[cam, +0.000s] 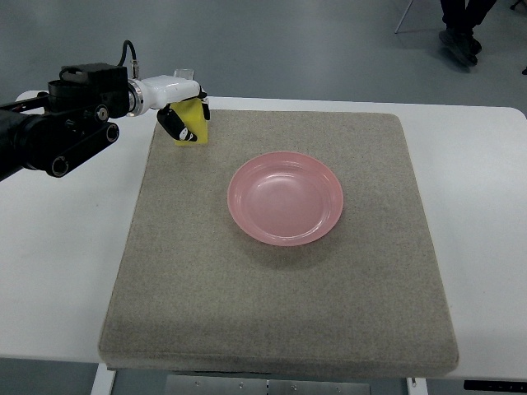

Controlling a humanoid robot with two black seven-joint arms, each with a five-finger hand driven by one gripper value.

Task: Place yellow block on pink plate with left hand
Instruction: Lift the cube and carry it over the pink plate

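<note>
- Beyond the pink plate (285, 197), toward its upper left, my left hand (183, 122) grasps the yellow block (193, 123).
- Plate sits on a grey mat (280, 313).

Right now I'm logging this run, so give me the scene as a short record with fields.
working hand: left hand, arm entering from the picture's left edge
hand state: fingers closed around the yellow block
block position: at the far left corner of the grey mat, apart from the plate
target: pink plate, near the mat's centre, empty
surface: mat lies on a white table
right hand: not in view
background: a person's feet on the floor, far right
</note>
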